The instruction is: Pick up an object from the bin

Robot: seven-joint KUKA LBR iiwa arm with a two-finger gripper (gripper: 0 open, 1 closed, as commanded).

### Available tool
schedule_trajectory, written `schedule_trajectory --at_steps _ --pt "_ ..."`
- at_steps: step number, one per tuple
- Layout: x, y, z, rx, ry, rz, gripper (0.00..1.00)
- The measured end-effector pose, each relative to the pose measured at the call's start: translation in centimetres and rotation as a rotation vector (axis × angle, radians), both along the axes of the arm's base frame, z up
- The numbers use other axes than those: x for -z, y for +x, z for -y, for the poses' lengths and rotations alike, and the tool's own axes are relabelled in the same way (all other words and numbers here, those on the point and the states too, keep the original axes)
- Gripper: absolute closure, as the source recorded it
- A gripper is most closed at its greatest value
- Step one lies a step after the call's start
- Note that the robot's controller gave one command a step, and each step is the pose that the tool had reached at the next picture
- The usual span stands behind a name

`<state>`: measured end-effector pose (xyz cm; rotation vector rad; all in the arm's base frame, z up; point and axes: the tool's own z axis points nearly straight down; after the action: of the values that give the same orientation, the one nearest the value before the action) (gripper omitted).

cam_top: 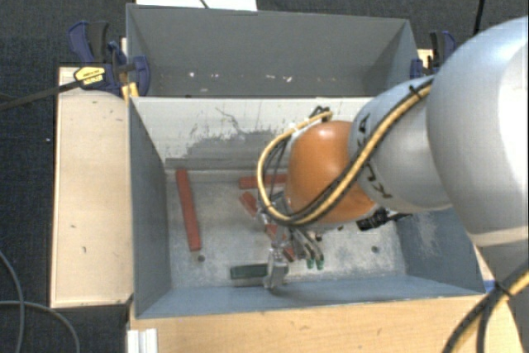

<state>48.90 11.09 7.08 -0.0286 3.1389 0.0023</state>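
Gripper (277, 270): low over the floor at 6 o'clock of the bin, below the orange cover (318, 169); open or closed, cannot tell.
Nearest thing: dark block (248, 272), small, flat, rectangular, matte; flat along the front wall at 6 o'clock, right end just beside the gripper.
Red stick (188, 211): long, thin, straight, at 9 o'clock of the floor.
Red pieces (252, 188): short, near the centre, at 11 o'clock from the gripper.
Bin (153, 202): grey metal, sloped walls, scuffed pale floor.

3 red sticks (189, 211), 1 dark block (247, 272)
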Motion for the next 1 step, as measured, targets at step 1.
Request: schedule_trajectory --at_steps 1 --pt "0.06 -0.07 0.01 -0.004 0.000 -0.002 1.00"
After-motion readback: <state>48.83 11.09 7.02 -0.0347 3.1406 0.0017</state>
